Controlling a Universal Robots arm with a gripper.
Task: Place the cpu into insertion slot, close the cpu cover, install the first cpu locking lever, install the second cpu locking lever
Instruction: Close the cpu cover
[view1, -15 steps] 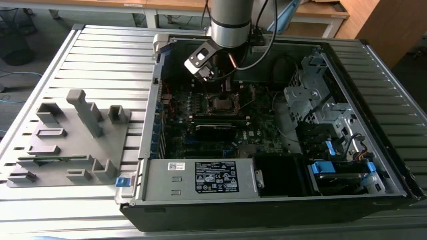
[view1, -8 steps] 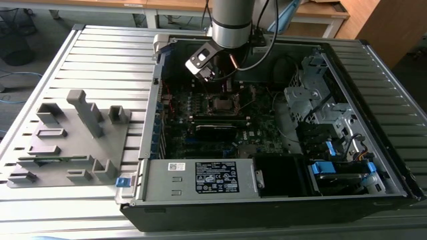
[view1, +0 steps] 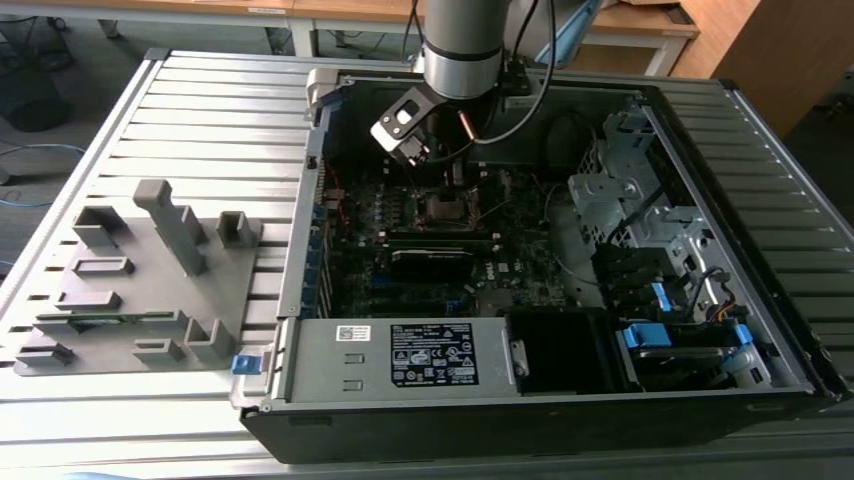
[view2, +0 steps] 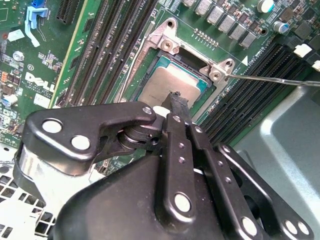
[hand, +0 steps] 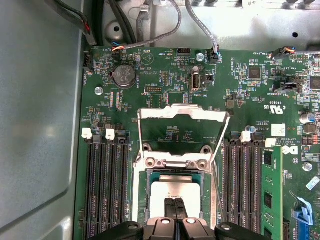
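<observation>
The cpu (hand: 172, 191) (view2: 165, 86), a flat silver-grey square, lies in the insertion slot (hand: 153, 176) (view1: 441, 207) on the dark green motherboard. The cpu cover (hand: 182, 113) stands open, tilted back from its hinge, and the board shows through its window. A thin wire locking lever (hand: 215, 186) (view2: 275, 79) runs along one side of the socket, unlatched. My gripper (hand: 175, 206) (view2: 176, 100) (view1: 451, 178) hangs right over the chip. Its two fingers are shut together with nothing between them, and their tips rest at or just above the chip's top.
Long black memory slots (hand: 105, 190) (hand: 245, 185) flank the socket on both sides. Cables (hand: 165, 30) hang near the case wall behind the board. In the exterior view, a grey fixture block (view1: 140, 280) sits at the exterior view's left of the open case.
</observation>
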